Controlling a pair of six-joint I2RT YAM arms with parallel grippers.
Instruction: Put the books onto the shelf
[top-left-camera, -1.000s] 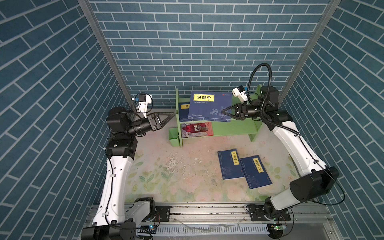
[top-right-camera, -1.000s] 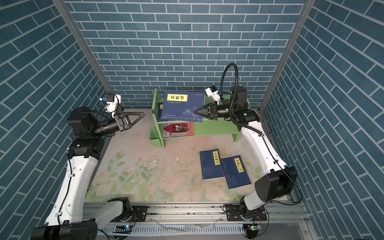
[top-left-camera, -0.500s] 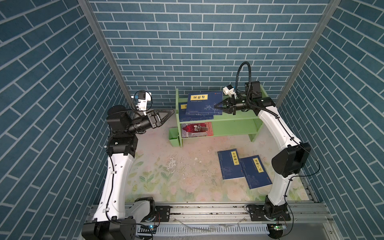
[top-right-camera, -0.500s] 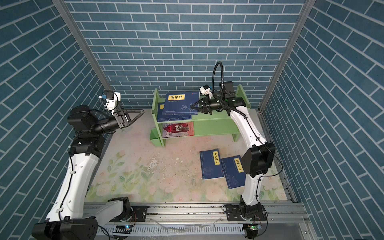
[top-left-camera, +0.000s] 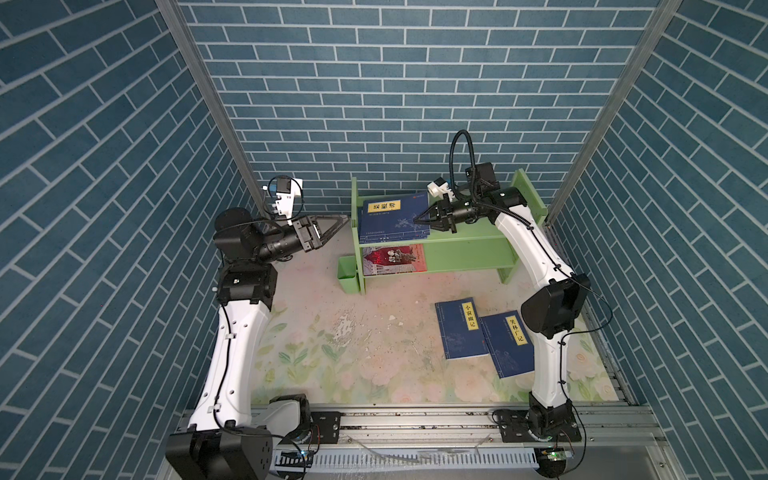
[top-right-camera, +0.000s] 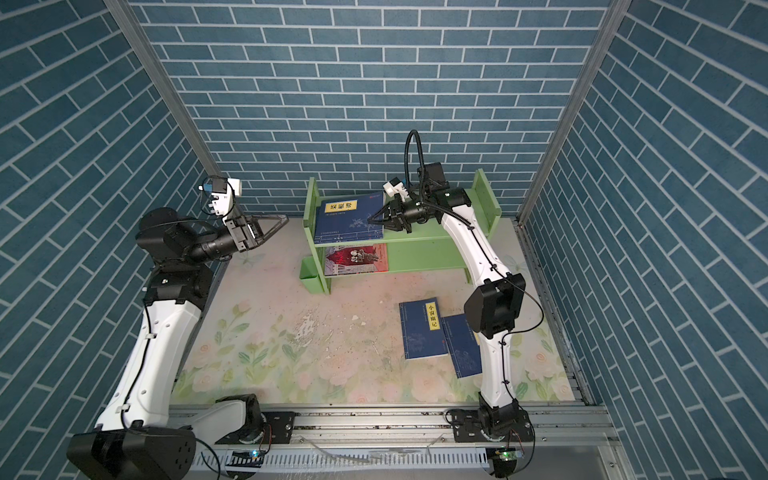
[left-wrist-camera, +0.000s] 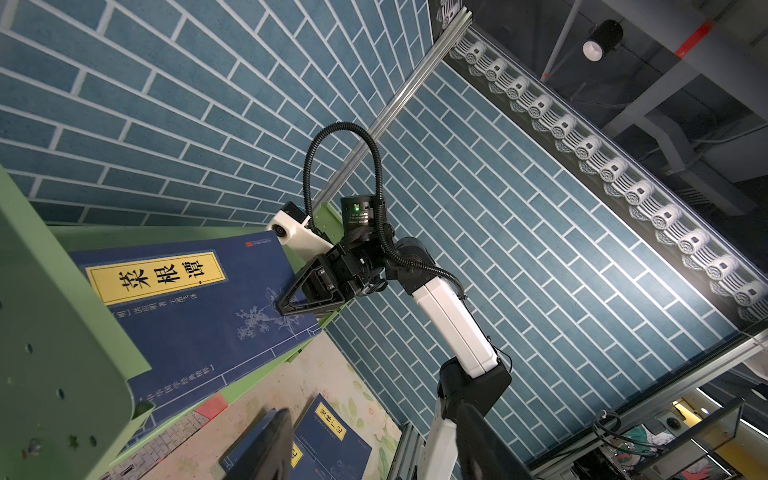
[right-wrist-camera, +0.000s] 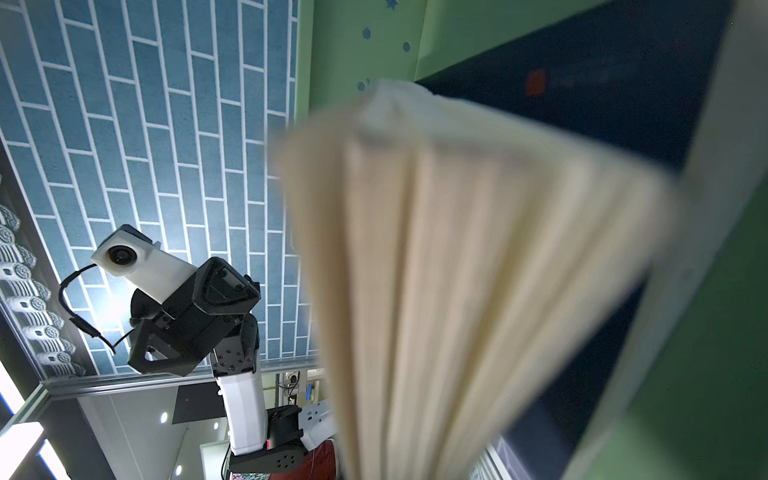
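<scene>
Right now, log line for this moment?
right hand: shut on book, top shelf | left hand: open, empty | two books unshelved

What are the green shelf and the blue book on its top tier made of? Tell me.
The shelf: likely painted sheet metal, possibly plastic; thin flat panels, punched holes, even matte green. The blue book: paper, smooth printed cover; cream page edges fan out.

Blurred book (right-wrist-camera: 457, 270) against green shelf (right-wrist-camera: 353, 54)

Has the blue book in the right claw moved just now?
Yes: the blue book shifted over the shelf toward its side panel by the cup.
</scene>
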